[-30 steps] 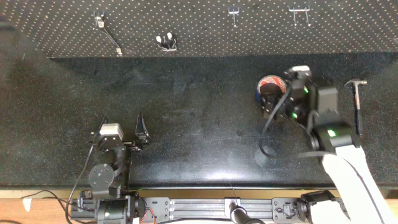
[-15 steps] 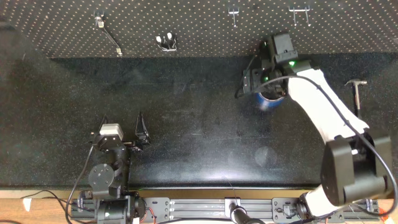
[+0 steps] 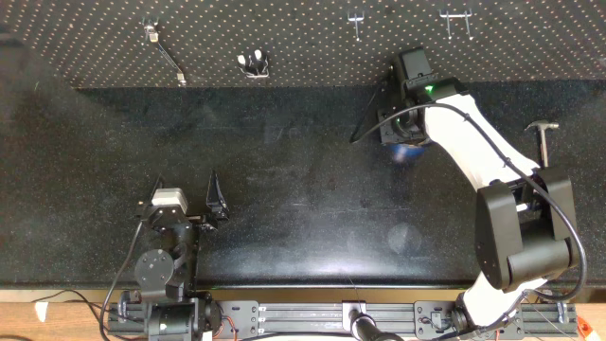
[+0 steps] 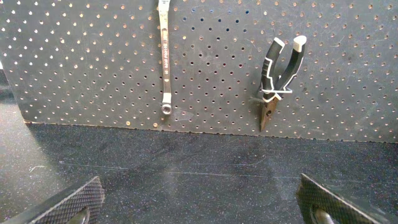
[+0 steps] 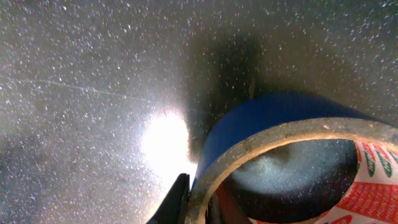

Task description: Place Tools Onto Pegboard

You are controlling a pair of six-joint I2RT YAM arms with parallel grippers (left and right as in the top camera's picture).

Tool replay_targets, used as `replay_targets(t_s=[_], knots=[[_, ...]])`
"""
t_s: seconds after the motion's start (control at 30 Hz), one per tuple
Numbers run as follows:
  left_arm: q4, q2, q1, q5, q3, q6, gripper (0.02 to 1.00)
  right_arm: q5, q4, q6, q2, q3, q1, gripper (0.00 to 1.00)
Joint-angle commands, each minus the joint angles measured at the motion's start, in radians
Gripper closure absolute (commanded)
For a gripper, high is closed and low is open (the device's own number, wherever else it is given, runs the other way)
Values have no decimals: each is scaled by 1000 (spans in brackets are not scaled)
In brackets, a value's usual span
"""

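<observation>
- Right claw is nearly closed on the wall of the tape: one finger sits outside the blue roll, the other inside its cardboard core
- The tape is at the far side of the table, near the foot of the pegboard and below and to the right of the single hook; I cannot tell whether the roll touches the table
- Left claw is spread wide with nothing in it; it is low over the near left part of the table and faces the pegboard
- A wrench hangs upright on the pegboard, ring end down
- Pliers hang to the right of the wrench, handles up and nose down
- A double hook stands on the pegboard to the right of the single hook, with nothing on it
- A hammer lies on the table at the far right, head toward the pegboard, well apart from the tape
</observation>
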Motion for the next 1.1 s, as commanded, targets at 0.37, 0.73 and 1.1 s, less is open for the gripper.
replay_targets(t_s=[0.37,0.73,1.1], knots=[[-8,-10,4,11,-1,12,23,5,100,13,-502,-98,119,925],[-8,-10,4,11,-1,12,23,5,576,-69,-622,-295,217,925],[-8,-10,4,11,-1,12,23,114,751,-243,-561,-295,220,925]])
